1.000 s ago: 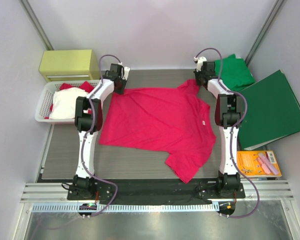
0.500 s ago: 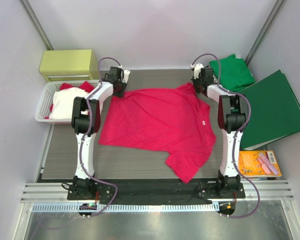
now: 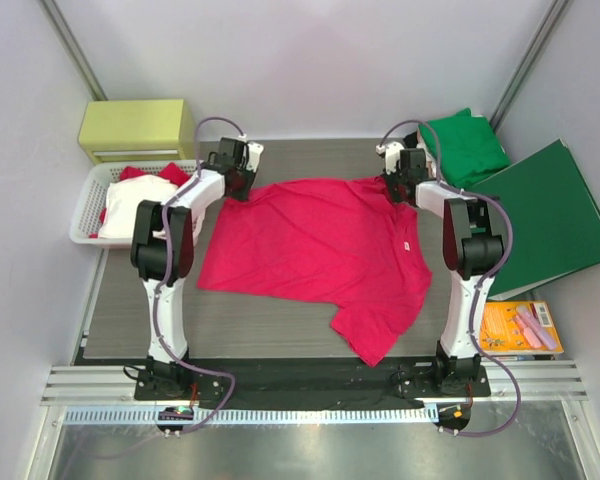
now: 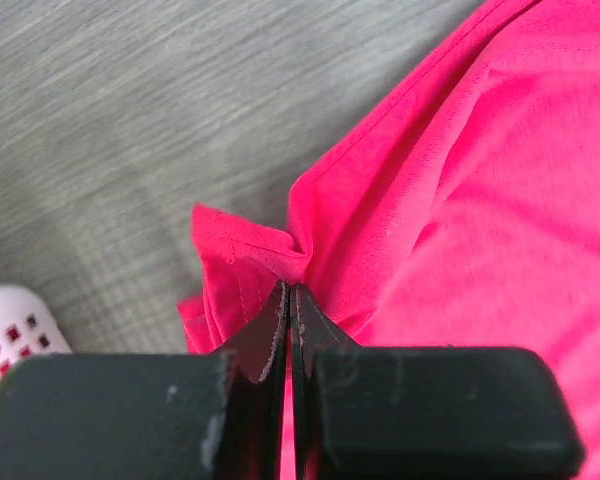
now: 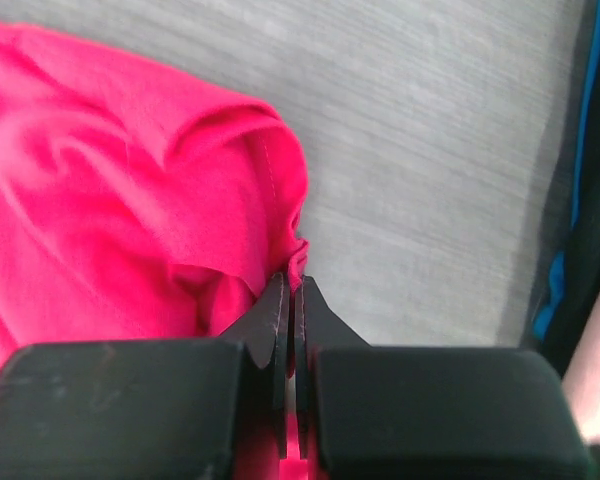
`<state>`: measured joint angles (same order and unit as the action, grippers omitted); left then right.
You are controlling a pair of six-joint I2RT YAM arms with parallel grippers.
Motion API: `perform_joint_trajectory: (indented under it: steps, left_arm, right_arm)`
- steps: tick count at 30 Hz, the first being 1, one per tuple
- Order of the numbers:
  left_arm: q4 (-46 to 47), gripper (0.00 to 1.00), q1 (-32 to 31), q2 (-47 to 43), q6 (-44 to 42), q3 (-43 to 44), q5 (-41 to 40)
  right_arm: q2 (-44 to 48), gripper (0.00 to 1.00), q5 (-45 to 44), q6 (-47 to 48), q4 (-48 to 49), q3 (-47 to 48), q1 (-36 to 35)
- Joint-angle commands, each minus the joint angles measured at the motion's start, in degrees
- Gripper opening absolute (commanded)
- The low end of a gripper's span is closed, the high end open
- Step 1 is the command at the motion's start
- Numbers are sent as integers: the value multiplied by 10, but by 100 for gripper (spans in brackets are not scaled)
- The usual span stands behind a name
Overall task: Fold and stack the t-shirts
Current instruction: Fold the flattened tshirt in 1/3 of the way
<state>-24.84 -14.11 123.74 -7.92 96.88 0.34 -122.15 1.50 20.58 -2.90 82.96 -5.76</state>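
Shows the left fingers (image 4: 265,335) pressed together on a puckered fold at the hemmed edge of the bright red t-shirt (image 3: 310,250), and the right fingers (image 5: 265,320) likewise clamped on a rolled, stitched edge of the same garment. Spreads from both pairs of fingers toward the arm bases, mostly flat on the grey bench (image 3: 280,325), with one sleeve pointing nearward and the small neck label facing up, nearer the right fingers.

Beyond and to the right of the right fingers: green t-shirt (image 3: 465,145), crumpled, apart from the red one, just beside a dark-green folder (image 3: 550,215).

To the left of the left fingers: white basket (image 3: 83,215) holding a pale t-shirt (image 3: 135,205) over some red cloth (image 3: 130,172); yellow-green box (image 3: 135,128) behind it.

Orange packet (image 3: 515,325) at the near right, below the folder.
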Motion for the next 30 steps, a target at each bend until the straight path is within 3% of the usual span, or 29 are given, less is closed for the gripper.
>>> perform_joint_trajectory:
  steps: [1,13,22,30]
  left_arm:
    - [46,0,1,-67,-4,-33,1]
    - [51,0,-2,-143,4,-93,-5]
    - [38,0,-5,-212,10,-153,17]
    - [8,0,-9,-259,-2,-199,23]
  right_arm:
    - [85,1,-11,-5,62,-42,1]
    - [248,1,31,-15,32,-111,0]
    - [399,1,102,-41,-69,-179,0]
    - [471,1,148,-30,-147,-221,-1]
